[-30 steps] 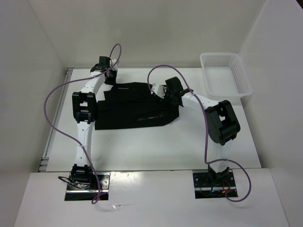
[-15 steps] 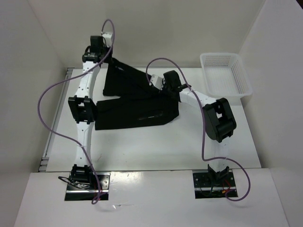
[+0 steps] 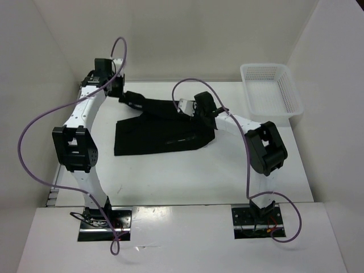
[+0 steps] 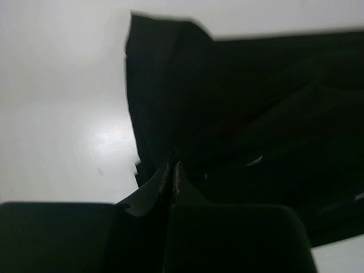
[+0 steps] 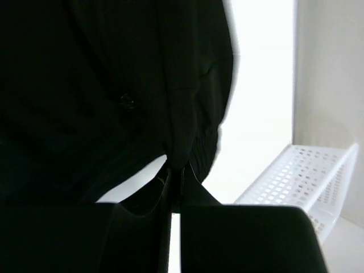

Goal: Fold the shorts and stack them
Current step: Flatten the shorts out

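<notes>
Now the shorts [image 3: 162, 136] lie mostly flat in the middle of the tabletop [image 3: 170, 176], while their far edge is raised off the surface as a narrow, slightly sagging band. The left claw [image 3: 136, 102] is pinched tight on the far left corner of that band. In its wrist view the fingers meet with only a thin lip of cloth between them. The right claw [image 3: 182, 106] is likewise clamped on the far right part of the edge, near the gathered waistband. The white mesh basket [image 3: 270, 88] sits at the far right corner, well apart from the cloth.

The step in hand looks like the first fold, bringing the far edge over toward the near hem. To do it well, both claws should travel toward the near side at matching height and pace. The band should stay stretched between them so the crease forms straight. The left pinch looks shallow, so a jerk could slip it. Lower the edge until it rests on the near hem, squared, and only then let go.
</notes>
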